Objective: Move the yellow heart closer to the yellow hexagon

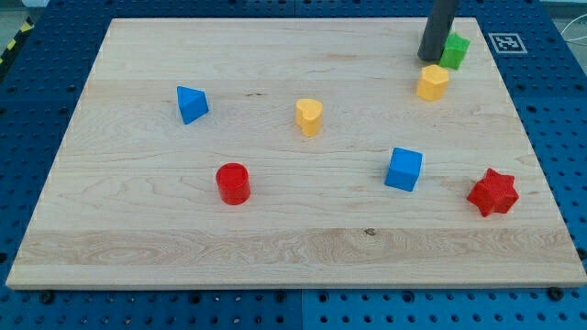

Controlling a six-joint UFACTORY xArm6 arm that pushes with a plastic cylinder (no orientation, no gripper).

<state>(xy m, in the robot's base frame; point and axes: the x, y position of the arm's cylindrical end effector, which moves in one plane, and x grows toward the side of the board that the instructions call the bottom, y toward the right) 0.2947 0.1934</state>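
Note:
The yellow heart (310, 116) lies near the middle of the wooden board, a little toward the view's top. The yellow hexagon (433, 82) lies at the view's upper right, well to the right of the heart. My tip (429, 59) is at the end of the dark rod, just above the yellow hexagon and close against the left side of a green block (454, 49). The tip is far from the yellow heart.
A blue triangular block (192, 104) lies at the upper left. A red cylinder (233, 182) lies at the lower left of centre. A blue cube (404, 169) and a red star (492, 192) lie at the lower right. The board's edge (293, 280) runs along the bottom.

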